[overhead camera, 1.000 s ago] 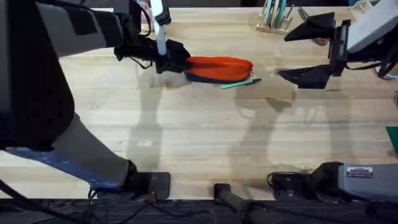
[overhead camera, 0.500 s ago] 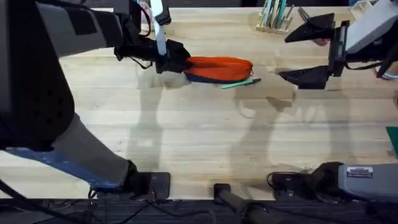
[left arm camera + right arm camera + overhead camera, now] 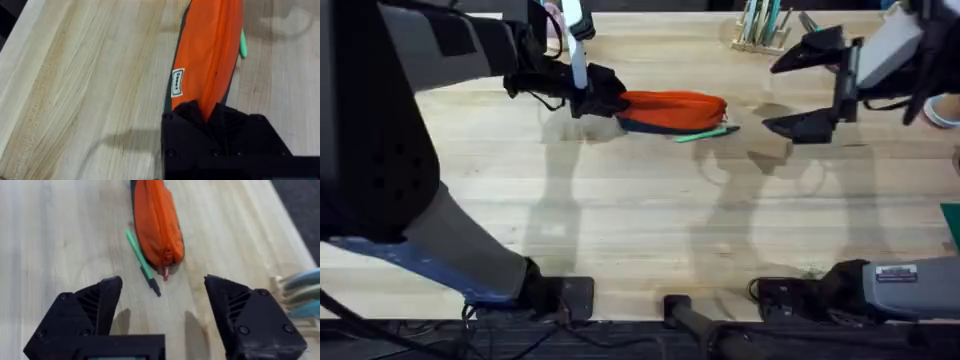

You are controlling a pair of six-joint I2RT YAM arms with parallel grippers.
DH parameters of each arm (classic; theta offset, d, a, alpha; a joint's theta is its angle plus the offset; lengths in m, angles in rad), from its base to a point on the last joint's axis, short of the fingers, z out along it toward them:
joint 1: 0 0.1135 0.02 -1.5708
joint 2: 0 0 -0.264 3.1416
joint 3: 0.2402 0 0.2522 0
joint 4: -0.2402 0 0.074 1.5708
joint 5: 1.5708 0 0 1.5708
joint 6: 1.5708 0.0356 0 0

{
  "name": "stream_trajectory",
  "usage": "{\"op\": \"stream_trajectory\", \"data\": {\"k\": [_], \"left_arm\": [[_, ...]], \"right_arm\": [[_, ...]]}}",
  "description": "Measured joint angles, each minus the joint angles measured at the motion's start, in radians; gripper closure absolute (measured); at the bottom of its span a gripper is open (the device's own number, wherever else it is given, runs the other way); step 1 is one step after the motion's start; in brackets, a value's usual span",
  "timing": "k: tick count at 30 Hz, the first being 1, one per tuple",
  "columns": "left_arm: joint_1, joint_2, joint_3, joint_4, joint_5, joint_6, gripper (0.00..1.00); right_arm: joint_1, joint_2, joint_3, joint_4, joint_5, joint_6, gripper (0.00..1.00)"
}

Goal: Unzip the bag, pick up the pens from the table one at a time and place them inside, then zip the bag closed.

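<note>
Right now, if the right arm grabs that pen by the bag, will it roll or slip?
Likely light and stiff: the pen is a thin straight stick. It may roll on the bare table, though the bag alongside should block one way. Narrow, so the open fingers need centring.

Lighting bright and even across the table — source appears overhead, several lamps, since shadows fall soft and doubled. Overhead view: grey arm shadows spread on the wood below the bag and below the right hand, edges diffuse. Left arm rises close under the lens, large, dark, blurred at frame left. Mild sheen on the planks, no hard glare. Left wrist view: the bag sharp, wood grain crisp, the left hand black w/ little detail; faint shadow on the wood beside it. Right wrist view: slightly soft throughout — fingers and far corner out of focus, short shadows under both fingers.
</note>
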Motion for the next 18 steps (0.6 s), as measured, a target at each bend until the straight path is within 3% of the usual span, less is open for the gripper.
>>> {"op": "stream_trajectory", "data": {"k": [4,8,18], "left_arm": [[0.0,0.0,0.0,0.0,0.0,0.0,0.958],[0.0,0.0,0.0,0.0,0.0,0.0,0.958],[0.0,0.0,0.0,0.0,0.0,0.0,0.957]], "right_arm": [[0.032,0.065,0.0,0.021,0.005,0.0,0.007],[0.069,0.118,0.0,0.059,0.009,0.001,0.074],[0.158,0.177,0.0,0.171,0.046,0.033,0.055]]}}
